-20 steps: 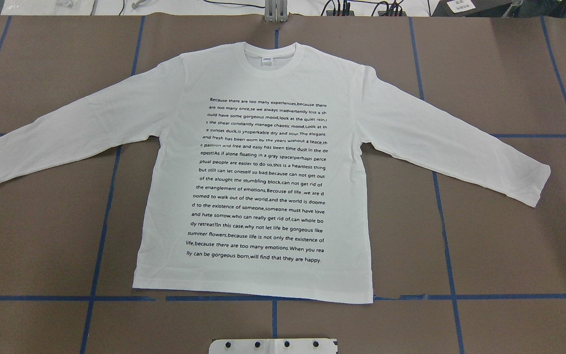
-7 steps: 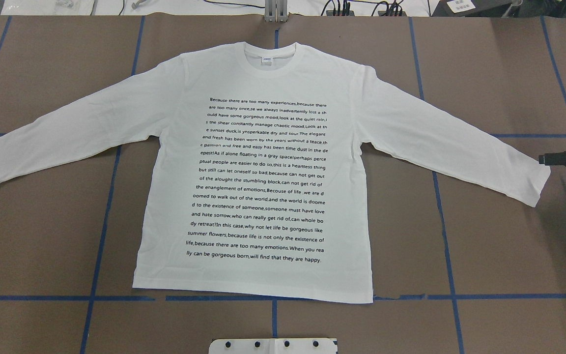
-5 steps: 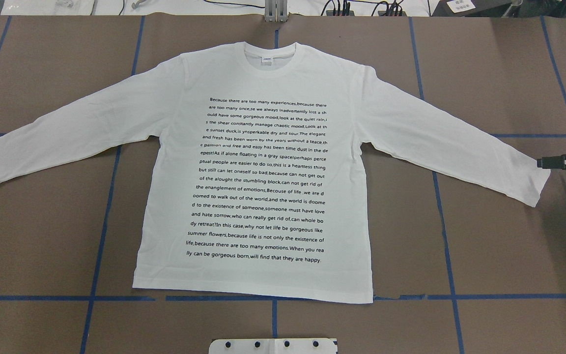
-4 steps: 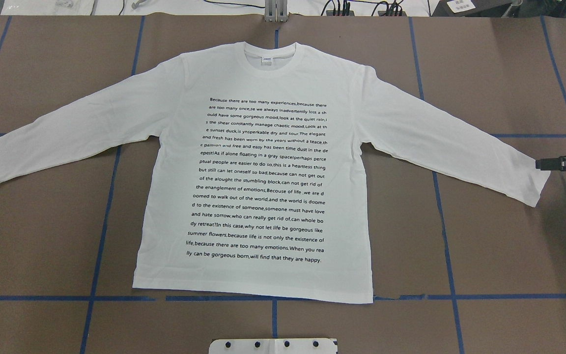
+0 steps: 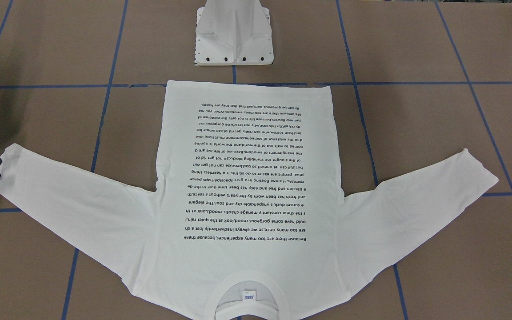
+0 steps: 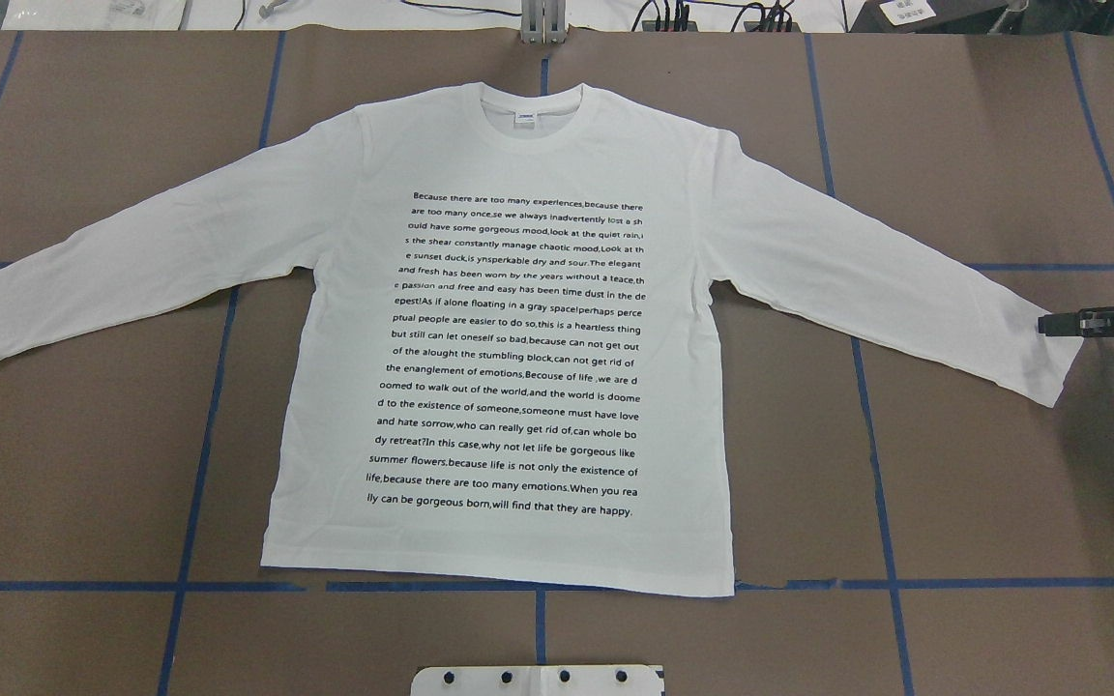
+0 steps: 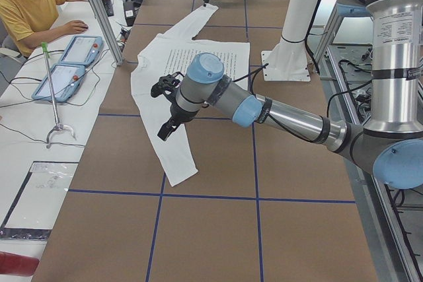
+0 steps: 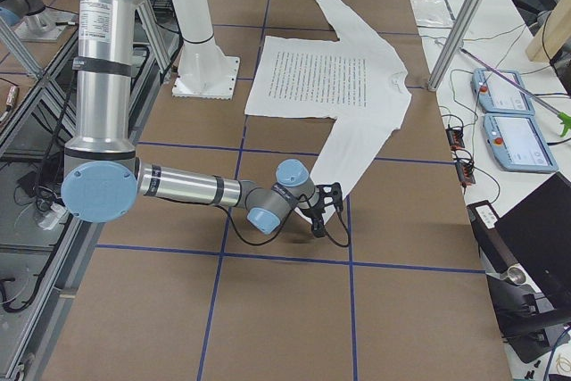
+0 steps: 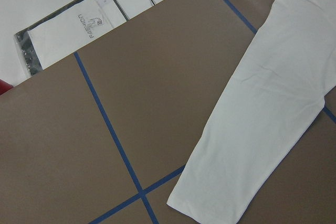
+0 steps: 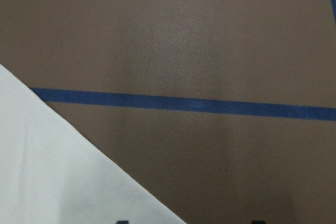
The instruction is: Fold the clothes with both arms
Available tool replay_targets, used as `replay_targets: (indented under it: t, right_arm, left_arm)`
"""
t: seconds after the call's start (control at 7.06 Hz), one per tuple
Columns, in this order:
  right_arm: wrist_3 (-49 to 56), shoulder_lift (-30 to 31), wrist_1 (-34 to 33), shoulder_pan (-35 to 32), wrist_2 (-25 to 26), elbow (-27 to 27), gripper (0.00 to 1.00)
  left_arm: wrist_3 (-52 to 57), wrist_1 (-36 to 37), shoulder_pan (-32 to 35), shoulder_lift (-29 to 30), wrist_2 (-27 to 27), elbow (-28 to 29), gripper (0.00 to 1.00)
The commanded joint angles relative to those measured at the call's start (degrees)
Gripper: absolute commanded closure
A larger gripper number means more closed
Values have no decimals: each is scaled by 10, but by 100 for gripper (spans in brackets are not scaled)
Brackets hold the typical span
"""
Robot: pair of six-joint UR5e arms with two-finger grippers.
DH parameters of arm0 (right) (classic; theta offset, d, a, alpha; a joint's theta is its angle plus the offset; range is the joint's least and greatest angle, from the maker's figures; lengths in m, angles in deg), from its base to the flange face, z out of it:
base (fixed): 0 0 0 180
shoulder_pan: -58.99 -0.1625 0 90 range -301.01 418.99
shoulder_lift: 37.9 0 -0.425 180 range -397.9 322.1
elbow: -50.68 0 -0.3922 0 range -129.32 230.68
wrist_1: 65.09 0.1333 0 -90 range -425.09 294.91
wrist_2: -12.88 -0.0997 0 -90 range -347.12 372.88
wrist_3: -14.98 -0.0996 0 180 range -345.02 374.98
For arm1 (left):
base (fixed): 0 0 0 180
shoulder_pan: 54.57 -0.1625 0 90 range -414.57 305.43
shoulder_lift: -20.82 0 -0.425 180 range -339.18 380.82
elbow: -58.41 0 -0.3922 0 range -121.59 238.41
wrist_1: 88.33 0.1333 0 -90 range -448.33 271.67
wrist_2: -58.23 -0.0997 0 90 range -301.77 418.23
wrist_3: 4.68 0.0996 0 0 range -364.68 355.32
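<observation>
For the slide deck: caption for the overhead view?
White long-sleeved T-shirt spread flat, print up; right gripper poised at one sleeve cuff.

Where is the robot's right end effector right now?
In the overhead view, the right end effector is at the far right edge, its tip at the cuff corner of the white T-shirt's outstretched sleeve on that side.

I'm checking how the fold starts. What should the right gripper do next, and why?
Probably close the right gripper on the T-shirt at its right cuff: it sits at that sleeve's end, fingers apparently apart, nothing gripped, and the shirt lies flat, unfolded.
</observation>
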Motion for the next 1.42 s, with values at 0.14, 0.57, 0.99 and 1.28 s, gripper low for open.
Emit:
replay_targets:
  t: [0.14,0.57,0.99,1.28]
  right_arm:
    - [-20,-1,3,1,-1,7,29]
    - [-21,3,3,1,-1,13,30]
    - [-23,7,3,3,-1,14,30]
    - [-23,9,3,3,-1,14,33]
  left_arm:
    - [0,0,0,0,0,0,0]
    - [1,0,0,0,0,-1,0]
    - [2,0,0,0,0,-1,0]
    - [2,0,0,0,0,0,0]
